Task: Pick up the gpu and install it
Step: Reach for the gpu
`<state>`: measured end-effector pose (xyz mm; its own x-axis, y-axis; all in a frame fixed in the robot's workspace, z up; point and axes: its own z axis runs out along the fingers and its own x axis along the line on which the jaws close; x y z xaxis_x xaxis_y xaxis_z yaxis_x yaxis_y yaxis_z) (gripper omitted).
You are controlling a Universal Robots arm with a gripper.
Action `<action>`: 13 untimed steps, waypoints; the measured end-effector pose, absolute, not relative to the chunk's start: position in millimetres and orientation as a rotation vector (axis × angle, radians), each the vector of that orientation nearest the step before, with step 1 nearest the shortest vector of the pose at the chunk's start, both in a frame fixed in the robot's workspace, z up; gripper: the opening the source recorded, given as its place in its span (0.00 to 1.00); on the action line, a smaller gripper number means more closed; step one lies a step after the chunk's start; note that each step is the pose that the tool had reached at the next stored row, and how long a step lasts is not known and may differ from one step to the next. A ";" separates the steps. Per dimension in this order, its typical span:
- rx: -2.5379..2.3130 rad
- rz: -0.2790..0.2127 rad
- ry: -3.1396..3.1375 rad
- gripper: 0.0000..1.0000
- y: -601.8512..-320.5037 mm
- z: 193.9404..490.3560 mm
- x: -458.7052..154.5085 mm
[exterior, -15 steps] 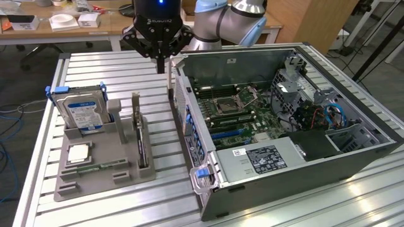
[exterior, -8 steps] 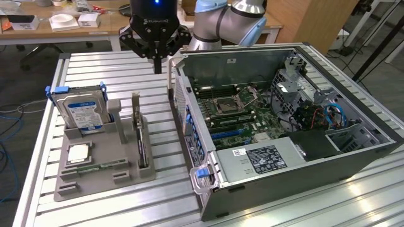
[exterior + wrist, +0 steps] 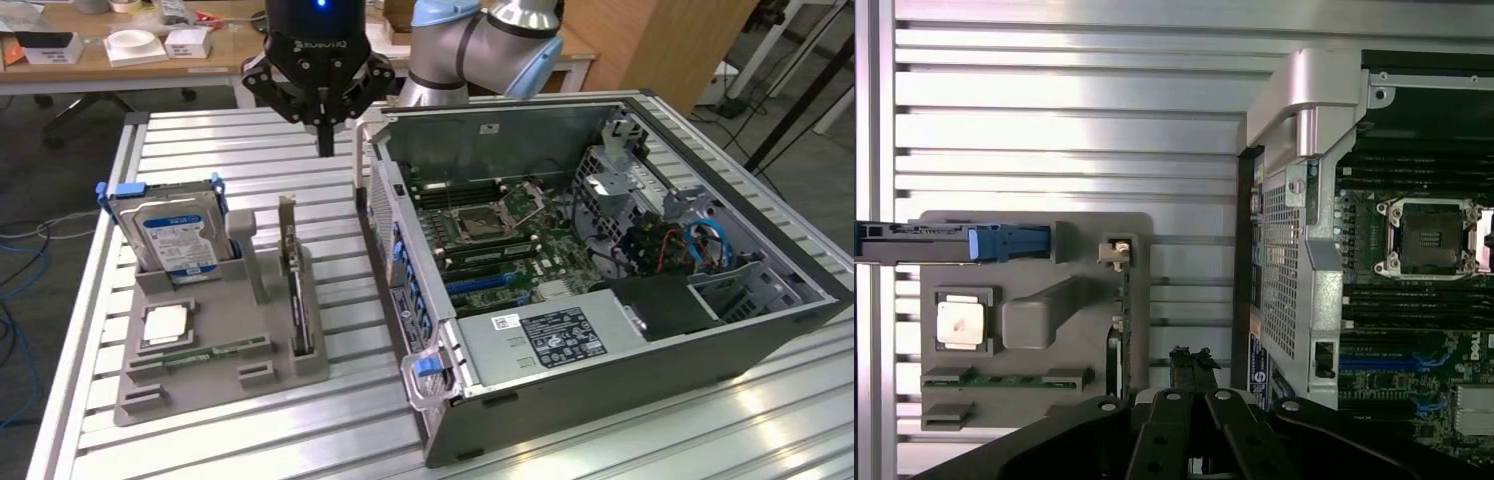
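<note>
The gpu [image 3: 295, 290] stands on its edge in a slot of the grey holder [image 3: 267, 385], its silver bracket end pointing up at the far end. In the wrist view the gpu [image 3: 1121, 310] appears edge-on as a thin strip, with its bracket tab beside it. My gripper [image 3: 324, 148] hangs above the slatted table, beyond the holder's far end and close to the case's corner. Its fingers are shut together with nothing between them. From the wrist, the gripper [image 3: 1192, 368] sits beside the card's line, between holder and case.
The open computer case [image 3: 441, 400] lies on the exterior view's right, with its motherboard [image 3: 494, 235] exposed. The holder also carries a hard drive [image 3: 171, 235], a CPU [image 3: 167, 322] and a memory stick [image 3: 214, 350]. Desks with boxes stand behind the table.
</note>
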<state>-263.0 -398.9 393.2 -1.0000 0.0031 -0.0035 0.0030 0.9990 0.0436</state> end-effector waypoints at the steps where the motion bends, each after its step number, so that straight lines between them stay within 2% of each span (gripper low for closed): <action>1: 0.004 0.068 3.137 0.11 -398.9 393.2 -263.9; 13: -0.005 0.068 3.137 0.11 -398.9 393.2 -273.2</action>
<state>-273.2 -398.9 393.2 -1.0000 -0.0032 -0.0036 -0.0033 0.9990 0.0436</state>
